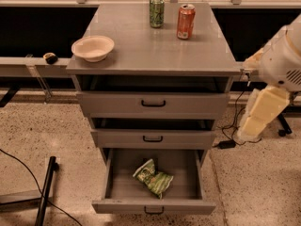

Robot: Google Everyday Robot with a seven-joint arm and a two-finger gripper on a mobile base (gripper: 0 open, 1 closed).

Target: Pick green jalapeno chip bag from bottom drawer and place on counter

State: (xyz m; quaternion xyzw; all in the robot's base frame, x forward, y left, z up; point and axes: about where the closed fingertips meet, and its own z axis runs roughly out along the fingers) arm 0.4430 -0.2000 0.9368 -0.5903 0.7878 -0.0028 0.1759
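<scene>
The green jalapeno chip bag [153, 177] lies crinkled on the floor of the open bottom drawer [154, 206], about at its middle. The counter [141, 51] is the grey top of the cabinet. My arm comes in from the right edge. Its pale lower end with the gripper [245, 132] hangs beside the cabinet at the height of the middle drawer. It is to the right of and above the bag, and touches nothing.
On the counter stand a green soda can [156, 12], an orange soda can [186, 21] and a pale bowl [93, 48] at the left edge. The two upper drawers [153, 103] are slightly ajar. Cables and a black stand [44, 192] lie on the floor.
</scene>
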